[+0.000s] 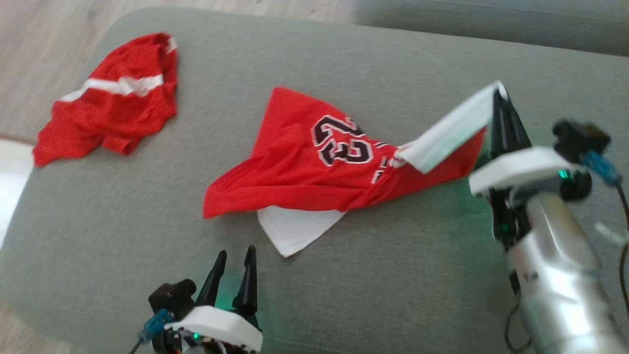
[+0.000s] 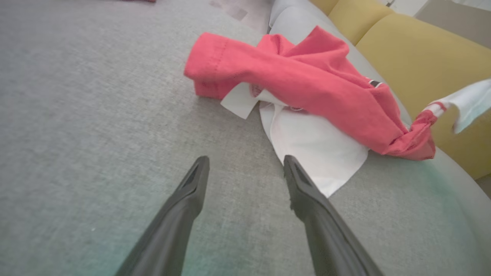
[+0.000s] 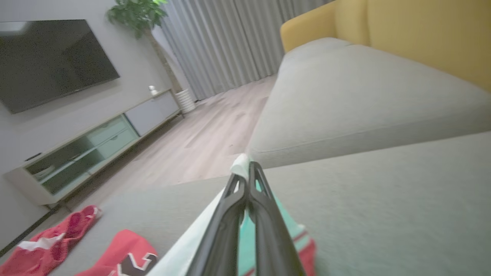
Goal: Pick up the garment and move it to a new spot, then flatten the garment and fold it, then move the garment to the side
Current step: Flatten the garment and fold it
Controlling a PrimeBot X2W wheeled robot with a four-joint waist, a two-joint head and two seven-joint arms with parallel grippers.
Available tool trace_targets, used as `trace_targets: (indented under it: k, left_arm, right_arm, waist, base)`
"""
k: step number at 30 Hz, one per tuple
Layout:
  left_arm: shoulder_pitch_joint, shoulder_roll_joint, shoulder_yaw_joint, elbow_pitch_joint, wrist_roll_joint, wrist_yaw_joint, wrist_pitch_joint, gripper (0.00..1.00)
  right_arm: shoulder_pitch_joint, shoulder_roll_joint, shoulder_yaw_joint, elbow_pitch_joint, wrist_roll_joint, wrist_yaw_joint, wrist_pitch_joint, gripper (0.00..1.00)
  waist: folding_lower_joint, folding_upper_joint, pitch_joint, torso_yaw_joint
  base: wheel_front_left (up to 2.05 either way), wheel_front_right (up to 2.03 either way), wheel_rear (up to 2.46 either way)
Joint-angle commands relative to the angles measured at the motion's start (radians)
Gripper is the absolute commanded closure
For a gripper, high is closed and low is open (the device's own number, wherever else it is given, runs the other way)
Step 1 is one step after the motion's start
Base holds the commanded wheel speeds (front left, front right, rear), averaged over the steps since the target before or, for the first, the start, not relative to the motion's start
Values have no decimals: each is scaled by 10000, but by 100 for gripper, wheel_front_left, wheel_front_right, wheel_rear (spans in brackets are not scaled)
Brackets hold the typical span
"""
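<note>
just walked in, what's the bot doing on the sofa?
The right gripper is shut on the white trim of the red mesh jersey with a dark number, holding that end raised off the grey fabric sofa cushion; the rest lies crumpled on it. The left gripper is open near the jersey's white underside corner, holding nothing. A red garment with a white stripe lies apart, far left.

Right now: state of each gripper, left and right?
Left gripper: open, holding nothing.
Right gripper: shut on a white flap of the jersey.
</note>
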Motion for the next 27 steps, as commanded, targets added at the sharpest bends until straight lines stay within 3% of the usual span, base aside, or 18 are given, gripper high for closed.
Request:
trace_targets:
  k: [1,9,15,16,17,18,22,27]
  left_arm:
    - [-136,36,368,-242,25,16,-124,0]
    - [281,36,1033,-391,140,16,-124,0]
    - [500,36,1387,-403,347,16,-124,0]
    - [524,36,1415,-390,367,16,-124,0]
    - [541,35,1433,-379,380,16,-124,0]
    - [546,35,1440,-365,394,15,-124,0]
    - [538,35,1469,-332,464,15,-124,0]
    - [468,35,1472,-106,694,15,-124,0]
  right_arm:
    - [201,141,54,-346,-88,33,-67,100]
    - [2701,-237,-934,-1516,94,33,-67,100]
    - [3809,-257,-1539,-1484,-311,33,-67,100]
    - [3895,-232,-1667,-1386,-443,33,-67,74]
    - [3941,-191,-1822,-1324,-541,33,-67,12]
    - [3962,-156,-1992,-1348,-699,33,-67,0]
    - [4127,-8,-2758,-2094,-1778,33,-67,0]
    - [4394,123,-2805,-3297,-2732,33,-67,0]
  waist:
    - [1,-1,-313,-510]
    - [1,-1,-733,-1549]
    - [1,-1,-884,-1762]
    - [1,-1,-908,-1770]
    - [1,-1,-918,-1767]
    - [1,-1,-915,-1755]
    - [1,-1,-917,-1694]
    - [1,-1,-813,-1742]
  base:
    - [0,0,0]
    - [0,0,0]
    - [0,0,0]
    - [0,0,0]
    - [0,0,0]
    - [0,0,0]
    - [0,0,0]
    - [0,0,0]
